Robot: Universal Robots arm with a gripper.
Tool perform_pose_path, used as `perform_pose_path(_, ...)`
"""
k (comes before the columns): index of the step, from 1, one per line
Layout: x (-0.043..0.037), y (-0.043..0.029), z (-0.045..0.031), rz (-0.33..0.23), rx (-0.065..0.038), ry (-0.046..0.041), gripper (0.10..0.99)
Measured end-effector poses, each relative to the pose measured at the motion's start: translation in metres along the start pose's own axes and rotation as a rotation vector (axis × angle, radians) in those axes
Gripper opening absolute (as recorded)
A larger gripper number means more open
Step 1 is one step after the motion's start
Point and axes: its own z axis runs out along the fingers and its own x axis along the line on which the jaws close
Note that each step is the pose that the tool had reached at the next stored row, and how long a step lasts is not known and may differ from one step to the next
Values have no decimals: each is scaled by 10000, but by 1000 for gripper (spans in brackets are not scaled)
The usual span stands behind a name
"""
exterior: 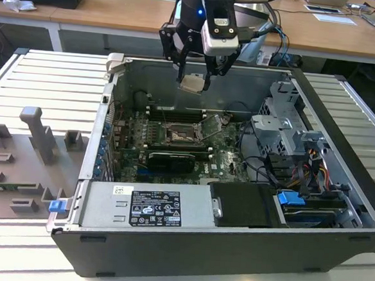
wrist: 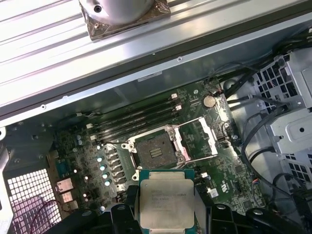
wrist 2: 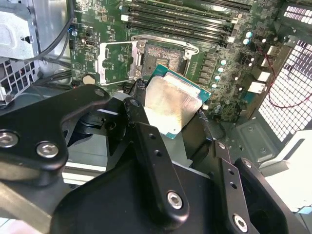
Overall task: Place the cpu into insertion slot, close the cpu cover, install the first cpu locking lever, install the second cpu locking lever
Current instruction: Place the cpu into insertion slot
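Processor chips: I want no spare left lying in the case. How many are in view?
1. The chip is held by the tool above the open case; the socket below is empty, its cover swung open. Cables could hide another.

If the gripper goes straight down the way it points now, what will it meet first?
Probably the open insertion slot, or the green circuit board just beside it; the cpu that the gripper holds would touch first. Nothing stands between them, but depth is unclear.
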Motion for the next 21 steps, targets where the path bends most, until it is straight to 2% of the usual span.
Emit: perform_pose_path(21, 0, 0, 6, 683, -13, -62, 541)
